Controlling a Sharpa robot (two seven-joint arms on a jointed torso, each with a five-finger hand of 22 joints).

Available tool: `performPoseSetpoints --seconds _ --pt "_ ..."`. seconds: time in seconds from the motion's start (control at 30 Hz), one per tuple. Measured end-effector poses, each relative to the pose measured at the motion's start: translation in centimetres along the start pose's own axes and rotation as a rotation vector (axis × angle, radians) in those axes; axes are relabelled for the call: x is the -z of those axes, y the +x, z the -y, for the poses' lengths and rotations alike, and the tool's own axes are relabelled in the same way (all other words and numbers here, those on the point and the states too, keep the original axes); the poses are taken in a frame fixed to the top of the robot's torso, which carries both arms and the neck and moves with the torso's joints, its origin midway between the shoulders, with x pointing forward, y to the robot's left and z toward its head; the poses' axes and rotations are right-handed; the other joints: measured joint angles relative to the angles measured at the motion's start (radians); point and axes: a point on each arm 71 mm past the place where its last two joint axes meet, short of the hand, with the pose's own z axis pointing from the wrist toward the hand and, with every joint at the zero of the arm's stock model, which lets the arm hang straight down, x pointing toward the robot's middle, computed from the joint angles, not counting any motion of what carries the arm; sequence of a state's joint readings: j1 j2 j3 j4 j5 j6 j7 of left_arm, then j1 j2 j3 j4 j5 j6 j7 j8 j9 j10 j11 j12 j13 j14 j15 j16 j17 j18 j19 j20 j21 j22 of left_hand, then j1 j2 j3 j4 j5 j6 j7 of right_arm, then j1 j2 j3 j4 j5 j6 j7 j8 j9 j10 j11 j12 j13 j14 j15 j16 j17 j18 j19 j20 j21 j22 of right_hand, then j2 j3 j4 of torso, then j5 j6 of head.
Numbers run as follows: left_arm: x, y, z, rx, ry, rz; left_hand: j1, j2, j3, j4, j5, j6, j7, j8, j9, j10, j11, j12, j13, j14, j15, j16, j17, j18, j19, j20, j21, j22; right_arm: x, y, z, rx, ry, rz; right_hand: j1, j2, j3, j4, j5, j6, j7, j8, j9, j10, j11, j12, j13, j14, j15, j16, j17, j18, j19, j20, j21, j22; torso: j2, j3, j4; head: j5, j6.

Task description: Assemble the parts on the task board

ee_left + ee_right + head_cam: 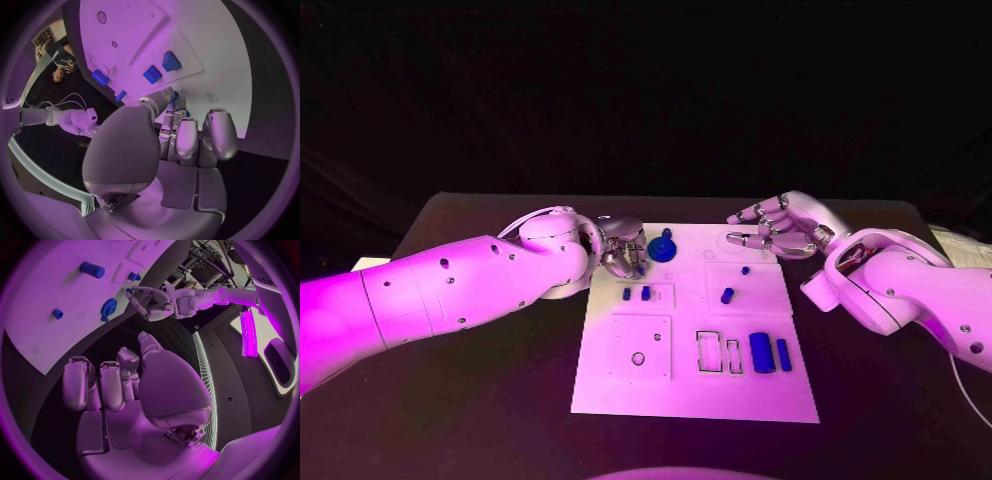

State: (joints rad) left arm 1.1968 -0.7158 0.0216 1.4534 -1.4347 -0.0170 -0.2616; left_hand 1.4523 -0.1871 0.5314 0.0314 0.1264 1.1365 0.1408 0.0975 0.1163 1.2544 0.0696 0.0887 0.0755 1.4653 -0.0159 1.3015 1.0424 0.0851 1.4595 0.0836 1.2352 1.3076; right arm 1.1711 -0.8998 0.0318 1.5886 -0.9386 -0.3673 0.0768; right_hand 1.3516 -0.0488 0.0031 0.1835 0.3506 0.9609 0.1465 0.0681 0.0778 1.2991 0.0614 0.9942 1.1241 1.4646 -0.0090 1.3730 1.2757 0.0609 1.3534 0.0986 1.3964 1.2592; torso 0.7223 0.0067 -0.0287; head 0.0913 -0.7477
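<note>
The white task board (689, 385) lies in the middle of the table. A round blue part (664, 246) stands near its far edge. My left hand (620, 257) hovers just left of it with fingers loosely bent and a small blue piece held between their tips. My right hand (783, 230) hangs over the board's far right corner, fingers bent and apart, empty. From the right wrist I see the left hand (150, 301) beside the round part (109, 307).
Two small blue pieces (636, 293) lie in a recess on the board's left. A blue peg (728, 295) and a smaller one (746, 269) sit right of centre. Two blue blocks (770, 353) lie beside narrow slots (715, 352). Black table (459, 400) surrounds the board.
</note>
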Motion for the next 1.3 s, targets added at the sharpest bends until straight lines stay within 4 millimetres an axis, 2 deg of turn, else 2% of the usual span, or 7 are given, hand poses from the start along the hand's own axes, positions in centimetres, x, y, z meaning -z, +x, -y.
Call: performPoseSetpoints --seconds 0.73,1.07,1.3 --pt "-0.44 0.27 0.03 -0.014 -0.012 -0.007 -0.014 -0.003 0.003 -0.003 0.000 0.003 -0.004 -0.009 -0.005 0.003 -0.003 -0.015 0.002 0.000 0.000 0.000 -0.010 0.000 0.000 0.000 0.000 0.000 0.03 0.01 0.01 0.000 0.000 -0.001 0.000 0.000 0.000 0.000 0.000 0.000 0.000 0.000 0.000 0.000 0.000 0.000 0.000 0.000 0.000 0.000 0.000 0.000 0.000 0.000 0.000 0.000 0.001 -0.0004 -0.0004 -0.001 0.000" --pt "-0.51 0.37 0.02 -0.016 -0.015 -0.015 -0.025 -0.007 0.005 -0.005 -0.004 -0.013 0.013 -0.026 -0.014 -0.020 0.013 -0.023 -0.003 0.000 0.000 0.000 -0.021 0.000 0.000 0.000 -0.004 0.000 0.05 -0.01 0.03 0.000 0.000 -0.001 0.000 0.000 0.000 0.000 0.000 0.000 0.000 0.000 0.000 0.000 0.000 0.000 0.000 0.000 0.000 0.000 0.000 0.000 0.000 0.000 0.000 0.000 0.000 -0.0001 0.0002 -0.002 -0.003" --pt "-0.51 0.50 -0.03 -0.018 -0.019 -0.025 -0.040 -0.021 0.005 -0.005 -0.004 -0.040 0.020 -0.031 -0.024 -0.045 0.020 -0.023 -0.005 0.000 0.007 0.000 -0.032 0.000 -0.004 0.004 -0.010 0.000 0.07 -0.04 0.05 0.000 0.001 -0.001 0.000 0.000 0.000 0.000 0.000 0.000 0.000 0.000 0.000 0.000 0.000 0.000 0.000 0.000 0.000 0.000 0.000 0.000 0.000 0.000 0.000 0.000 0.000 0.0001 0.0002 -0.002 -0.002"
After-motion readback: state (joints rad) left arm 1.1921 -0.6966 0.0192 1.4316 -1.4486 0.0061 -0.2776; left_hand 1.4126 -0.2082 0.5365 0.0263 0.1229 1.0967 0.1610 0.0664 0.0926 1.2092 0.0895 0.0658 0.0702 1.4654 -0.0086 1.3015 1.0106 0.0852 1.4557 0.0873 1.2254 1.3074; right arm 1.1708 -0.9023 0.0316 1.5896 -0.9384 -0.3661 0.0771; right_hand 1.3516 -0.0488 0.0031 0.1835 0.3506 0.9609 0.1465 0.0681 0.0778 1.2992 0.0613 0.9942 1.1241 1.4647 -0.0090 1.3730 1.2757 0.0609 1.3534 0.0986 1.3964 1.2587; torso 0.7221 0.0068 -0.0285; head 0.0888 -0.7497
